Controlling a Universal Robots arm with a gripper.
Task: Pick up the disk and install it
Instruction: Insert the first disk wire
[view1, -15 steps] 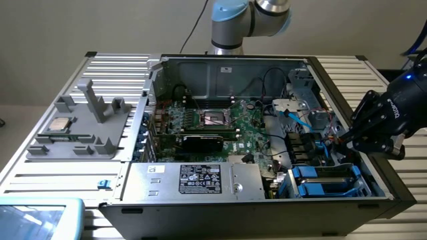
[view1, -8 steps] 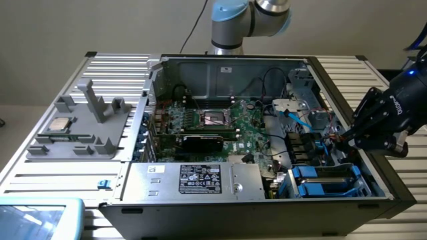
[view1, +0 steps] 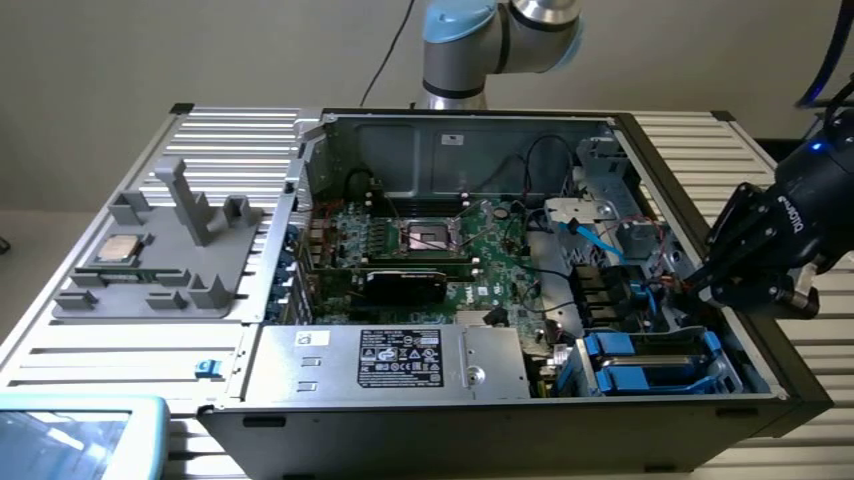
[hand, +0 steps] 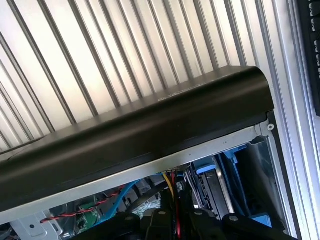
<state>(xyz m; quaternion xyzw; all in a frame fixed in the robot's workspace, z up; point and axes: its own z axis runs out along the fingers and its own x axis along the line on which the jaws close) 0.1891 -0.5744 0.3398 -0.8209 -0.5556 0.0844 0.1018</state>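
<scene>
An open computer case (view1: 441, 150) lies on a ribbed metal table. In the drive bay at its near right corner lies a flat unit with blue rails (view1: 651, 362), which looks like the disk; its label does not show. The wrist view shows the same blue-railed bay (hand: 212, 182) below the case's black rim (hand: 150, 125). My black gripper (view1: 763, 298) hangs over the case's right wall, above the bay and towards the exterior view's right. It holds something thin, most likely a cable.
A large silver box with a black label (view1: 387, 358) fills the case's near side, the green board (view1: 441, 245) behind it. Left of the case a grey fixture (view1: 160, 270) holds a small silver chip (view1: 123, 247). Red, yellow and blue cables (hand: 170, 187) run near the bay.
</scene>
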